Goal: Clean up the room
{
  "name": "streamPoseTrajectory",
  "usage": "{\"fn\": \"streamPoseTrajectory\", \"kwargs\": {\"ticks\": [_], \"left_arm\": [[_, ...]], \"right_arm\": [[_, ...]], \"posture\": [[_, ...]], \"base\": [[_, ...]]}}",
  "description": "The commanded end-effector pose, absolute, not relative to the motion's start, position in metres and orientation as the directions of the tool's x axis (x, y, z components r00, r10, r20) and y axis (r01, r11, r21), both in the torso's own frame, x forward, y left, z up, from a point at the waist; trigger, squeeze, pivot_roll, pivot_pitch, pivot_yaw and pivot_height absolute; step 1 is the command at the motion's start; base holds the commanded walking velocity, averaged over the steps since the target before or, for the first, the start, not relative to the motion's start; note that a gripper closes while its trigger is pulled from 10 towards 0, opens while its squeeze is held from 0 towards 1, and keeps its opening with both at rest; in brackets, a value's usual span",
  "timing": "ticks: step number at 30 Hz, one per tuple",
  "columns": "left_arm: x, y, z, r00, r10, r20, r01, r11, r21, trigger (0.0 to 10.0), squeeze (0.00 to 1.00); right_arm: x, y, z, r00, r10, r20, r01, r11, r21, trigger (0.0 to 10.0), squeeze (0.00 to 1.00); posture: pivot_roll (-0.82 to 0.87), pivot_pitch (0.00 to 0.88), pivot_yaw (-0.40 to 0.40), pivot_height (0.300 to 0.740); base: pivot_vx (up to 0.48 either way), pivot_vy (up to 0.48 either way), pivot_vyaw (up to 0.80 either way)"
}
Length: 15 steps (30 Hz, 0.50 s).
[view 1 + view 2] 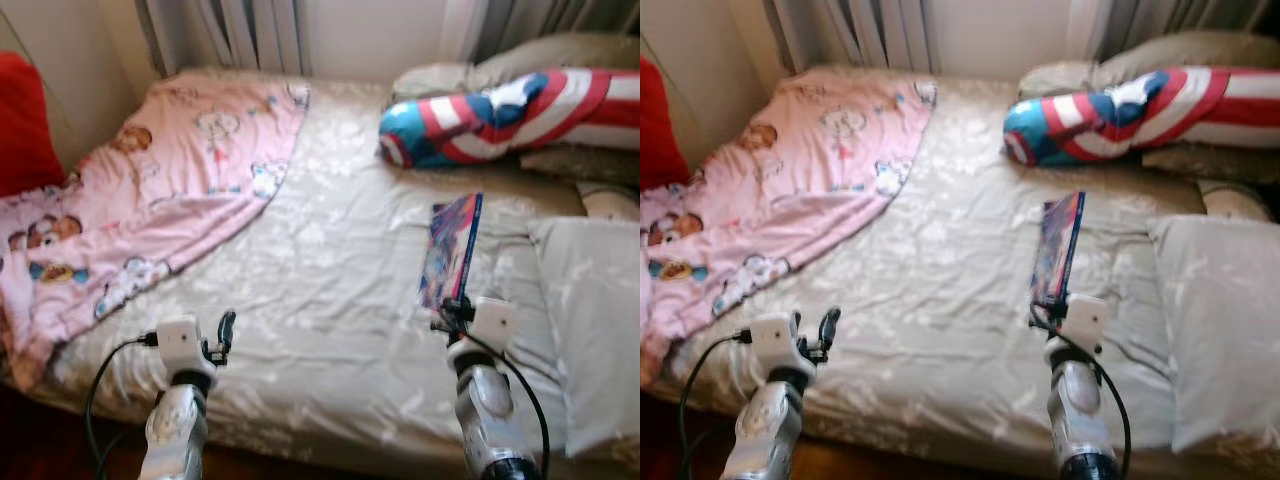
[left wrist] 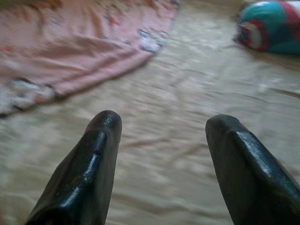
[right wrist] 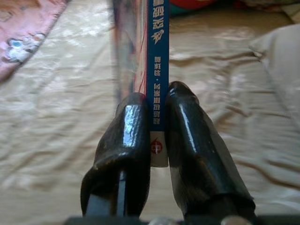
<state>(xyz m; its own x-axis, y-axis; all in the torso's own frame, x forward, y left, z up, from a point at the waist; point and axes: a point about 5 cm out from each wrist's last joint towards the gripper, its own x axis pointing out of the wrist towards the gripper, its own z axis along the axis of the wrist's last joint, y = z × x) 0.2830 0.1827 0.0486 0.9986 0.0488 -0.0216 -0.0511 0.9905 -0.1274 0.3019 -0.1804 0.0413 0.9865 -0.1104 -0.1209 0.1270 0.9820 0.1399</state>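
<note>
My right gripper (image 1: 452, 307) is shut on a thin book (image 1: 450, 248) with a blue spine (image 3: 156, 56), holding it on edge above the beige bed sheet (image 1: 330, 260). Both black fingers (image 3: 126, 140) clamp the spine's near end. Over the bed's front left part my left gripper (image 1: 226, 330) is open, nothing between its fingers (image 2: 89, 168). A pink cartoon-print blanket (image 1: 150, 190) lies crumpled across the bed's left side. A red, white and blue bolster pillow (image 1: 490, 118) rests at the bed's far right.
Beige pillows (image 1: 590, 330) sit along the bed's right side and behind the bolster. A red cushion (image 1: 25, 120) leans against the wall at far left. Curtains (image 1: 240, 30) hang behind the bed. Dark floor runs along the front edge.
</note>
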Motion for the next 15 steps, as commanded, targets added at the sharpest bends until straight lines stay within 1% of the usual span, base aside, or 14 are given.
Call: {"fn": "streamPoseTrajectory", "kwargs": {"ticks": [1, 15], "left_arm": [[0.2797, 0.1863, 0.0451, 0.998, 0.056, -0.035, -0.060, 0.991, -0.124, 10.0, 0.00], [0.2787, 0.1868, 0.0439, 0.998, 0.053, -0.042, -0.058, 0.989, -0.135, 10.0, 0.00]], "right_arm": [[0.3074, -0.1806, 0.0517, 0.991, -0.115, -0.070, 0.124, 0.981, 0.146, 10.0, 0.00], [0.3069, -0.1802, 0.0498, 0.990, -0.117, -0.080, 0.128, 0.981, 0.148, 10.0, 0.00]], "posture": [[0.02, 0.147, -0.022, 0.740], [0.02, 0.148, -0.021, 0.740]], "base": [[0.000, -0.281, 0.00], [0.000, 0.000, 0.00]]}}
